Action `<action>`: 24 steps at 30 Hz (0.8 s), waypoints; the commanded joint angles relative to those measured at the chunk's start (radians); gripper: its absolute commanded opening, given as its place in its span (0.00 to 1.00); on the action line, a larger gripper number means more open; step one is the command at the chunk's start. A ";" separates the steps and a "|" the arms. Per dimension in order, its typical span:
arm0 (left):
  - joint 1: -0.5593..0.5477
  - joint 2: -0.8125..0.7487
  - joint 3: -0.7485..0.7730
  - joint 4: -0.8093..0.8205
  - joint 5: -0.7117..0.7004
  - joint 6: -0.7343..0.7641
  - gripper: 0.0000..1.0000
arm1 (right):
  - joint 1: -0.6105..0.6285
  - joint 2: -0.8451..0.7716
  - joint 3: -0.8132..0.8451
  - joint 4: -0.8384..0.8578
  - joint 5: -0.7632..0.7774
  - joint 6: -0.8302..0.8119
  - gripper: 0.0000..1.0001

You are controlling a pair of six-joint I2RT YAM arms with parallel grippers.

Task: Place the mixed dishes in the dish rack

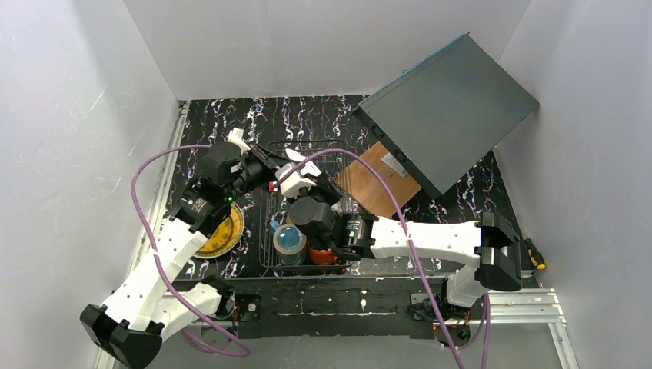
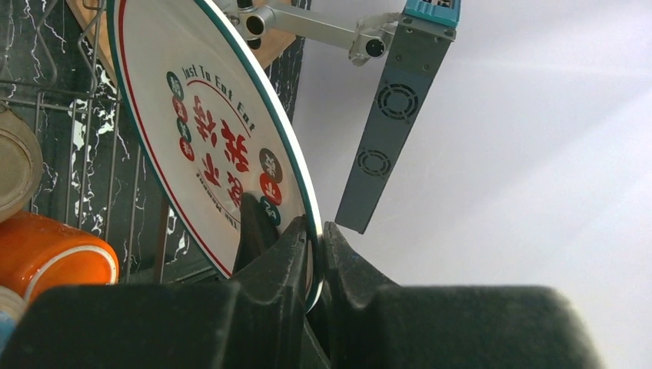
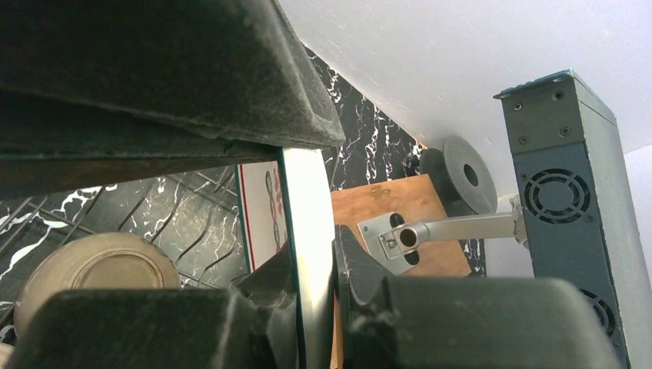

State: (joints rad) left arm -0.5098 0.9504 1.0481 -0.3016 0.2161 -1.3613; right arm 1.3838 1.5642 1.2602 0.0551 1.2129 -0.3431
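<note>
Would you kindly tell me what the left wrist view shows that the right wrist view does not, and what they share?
Only the left wrist view: the white plate seen on its printed face with red characters, the orange mug at lower left, and the left gripper clamped on the rim. Only the right wrist view: the plate edge-on in the right gripper, and a black disc beside the wooden board. Both: the plate, the tan bowl and the grey panel with its vents.

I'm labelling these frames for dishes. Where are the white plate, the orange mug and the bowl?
white plate (image 2: 215,146): left wrist view, on its printed face.
orange mug (image 2: 46,242): left wrist view, on its orange side.
bowl (image 3: 96,269): right wrist view, on the middle of its round face.
</note>
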 commanded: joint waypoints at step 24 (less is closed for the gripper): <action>-0.006 -0.180 0.239 -0.252 -0.903 1.172 0.98 | -0.183 0.048 0.325 -0.894 -0.019 0.893 0.01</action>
State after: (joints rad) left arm -0.5148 0.7647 1.3293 -0.6243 -0.4232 -0.4892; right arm 1.2209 1.5692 1.4666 -0.6479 1.1687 0.3599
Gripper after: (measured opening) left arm 0.980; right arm 0.199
